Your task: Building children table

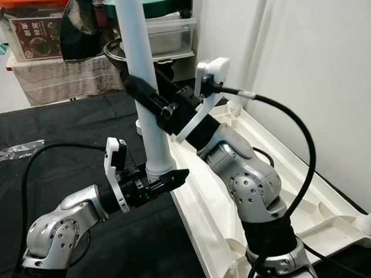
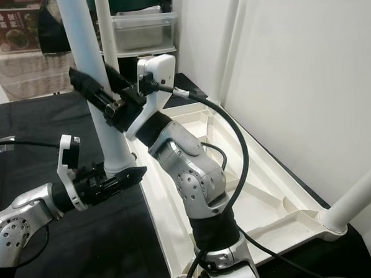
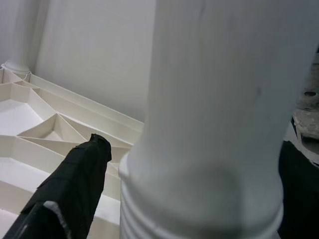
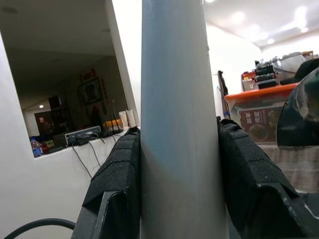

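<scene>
The right gripper (image 1: 147,94) clamps the leg (image 1: 139,66) mid-shaft; the left gripper (image 1: 166,180), fingers apart, rests around its threaded base. Light, stiff, slippery plastic: grip the shaft squarely

White table leg (image 1: 143,85), black cloth (image 1: 60,127)

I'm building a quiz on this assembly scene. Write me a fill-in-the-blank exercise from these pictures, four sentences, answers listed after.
1. The right gripper is shut on the upright white ____.
2. The left gripper sits around that leg's ____ end, near its threaded base.
3. The upturned tabletop is coloured ____.
4. The cloth under the work is ____.

Answers: leg; lower; white; black
</scene>
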Tool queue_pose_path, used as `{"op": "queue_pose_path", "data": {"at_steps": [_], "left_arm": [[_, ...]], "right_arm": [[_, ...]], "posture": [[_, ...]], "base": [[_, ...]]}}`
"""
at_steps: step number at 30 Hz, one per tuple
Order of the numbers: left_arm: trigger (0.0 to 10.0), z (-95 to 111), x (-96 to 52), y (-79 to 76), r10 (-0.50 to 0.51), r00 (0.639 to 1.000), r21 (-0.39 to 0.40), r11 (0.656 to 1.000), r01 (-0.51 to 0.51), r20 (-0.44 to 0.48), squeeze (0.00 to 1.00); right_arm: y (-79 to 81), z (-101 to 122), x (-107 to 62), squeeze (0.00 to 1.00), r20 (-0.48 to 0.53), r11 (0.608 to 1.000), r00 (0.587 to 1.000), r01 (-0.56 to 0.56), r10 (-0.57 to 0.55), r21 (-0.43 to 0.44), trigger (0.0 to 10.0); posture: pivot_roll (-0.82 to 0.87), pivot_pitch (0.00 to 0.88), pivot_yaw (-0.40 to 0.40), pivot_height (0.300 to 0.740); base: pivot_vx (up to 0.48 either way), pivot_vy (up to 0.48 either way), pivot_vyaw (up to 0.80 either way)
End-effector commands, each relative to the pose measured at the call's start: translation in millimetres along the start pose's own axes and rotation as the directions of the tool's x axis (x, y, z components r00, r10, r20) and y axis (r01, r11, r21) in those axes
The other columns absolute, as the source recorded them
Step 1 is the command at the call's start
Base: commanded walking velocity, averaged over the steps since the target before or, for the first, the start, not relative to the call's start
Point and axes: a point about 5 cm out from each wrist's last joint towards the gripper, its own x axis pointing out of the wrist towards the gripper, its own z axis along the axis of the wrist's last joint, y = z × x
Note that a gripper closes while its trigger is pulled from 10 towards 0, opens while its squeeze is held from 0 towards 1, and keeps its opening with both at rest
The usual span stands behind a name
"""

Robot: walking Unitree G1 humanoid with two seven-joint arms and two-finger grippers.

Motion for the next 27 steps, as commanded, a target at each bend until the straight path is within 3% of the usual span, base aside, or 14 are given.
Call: {"op": "queue_pose_path", "data": {"at_steps": [1,7,12,13,15,16,20,21,22,25,27], "left_arm": [[0.0,0.1,2.9,-0.9,-0.02,1.0,0.017,1.0,0.02,-0.007,0.0],[0.0,5.6,5.6,-2.2,-0.049,0.999,0.042,0.998,0.048,0.009,0.0],[0.0,-2.0,4.7,-3.8,-0.054,0.998,0.039,0.998,0.056,-0.044,0.0],[9.5,-2.3,5.1,-3.2,-0.044,0.998,0.045,0.998,0.046,-0.051,0.0],[9.5,-2.2,5.4,-2.7,-0.036,0.998,0.049,0.998,0.039,-0.054,0.0],[10.0,-2.0,5.1,-2.5,-0.034,0.998,0.056,0.998,0.038,-0.061,0.0],[10.0,-2.2,3.5,-2.2,-0.03,0.996,0.078,0.996,0.037,-0.082,0.0],[10.0,-2.9,1.0,-2.3,-0.034,0.994,0.091,0.995,0.043,-0.105,0.0],[10.0,-4.0,-2.6,-3.1,-0.038,0.99,0.11,0.992,0.054,-0.139,0.0],[10.0,-5.0,-5.9,-4.1,-0.046,0.984,0.124,0.99,0.068,-0.171,0.0],[10.0,-6.3,-15.4,-6.0,-0.059,0.966,0.153,0.983,0.1,-0.253,0.0]], "right_arm": [[7.4,2.5,0.9,0.0,0.022,0.999,0.999,-0.033,0.033,0.025,0.0],[8.8,0.6,-0.5,0.0,0.009,0.998,0.999,-0.035,0.035,0.045,0.0],[4.9,4.0,1.9,0.0,0.018,0.999,1.0,-0.008,0.007,0.049,0.0],[2.3,3.8,1.7,0.0,0.002,0.999,1.0,0.017,-0.017,0.041,3.6],[0.5,3.5,1.3,0.0,-0.01,0.999,0.999,0.034,-0.034,0.035,3.6],[-2.2,3.1,0.2,1.0,-0.019,0.998,0.999,0.04,-0.039,0.057,10.0],[-4.1,2.9,-0.9,1.0,-0.036,0.996,0.999,0.029,-0.026,0.081,10.0],[-3.2,1.2,-1.3,1.0,-0.085,0.997,0.996,-0.003,0.01,0.08,10.0],[-2.1,-1.1,-2.8,0.0,-0.135,0.995,0.989,-0.044,0.055,0.087,10.0],[-1.8,-3.2,-5.1,0.0,-0.18,0.992,0.979,-0.072,0.09,0.103,10.0],[-2.3,-5.3,-12.2,0.0,-0.251,0.984,0.955,-0.129,0.157,0.122,10.0]], "posture": [[0.04,0.0,-0.063,0.74],[0.04,0.0,-0.066,0.74],[0.03,0.0,-0.057,0.74],[0.03,0.0,-0.058,0.74],[0.03,0.0,-0.058,0.74],[0.03,0.0,-0.059,0.74],[0.03,0.0,-0.06,0.74],[0.03,0.0,-0.058,0.74],[0.03,0.0,-0.058,0.74],[0.03,0.0,-0.06,0.74],[0.03,0.0,-0.06,0.74]], "base": [[0.0,0.0,0.0],[0.0,0.0,0.0],[0.0,0.0,0.0],[0.0,0.0,0.0],[0.0,0.0,0.0],[0.0,0.0,0.0],[0.0,0.0,0.0],[0.0,0.0,0.0],[0.0,0.0,0.0],[0.0,0.0,0.0],[0.0,0.0,0.0]]}}
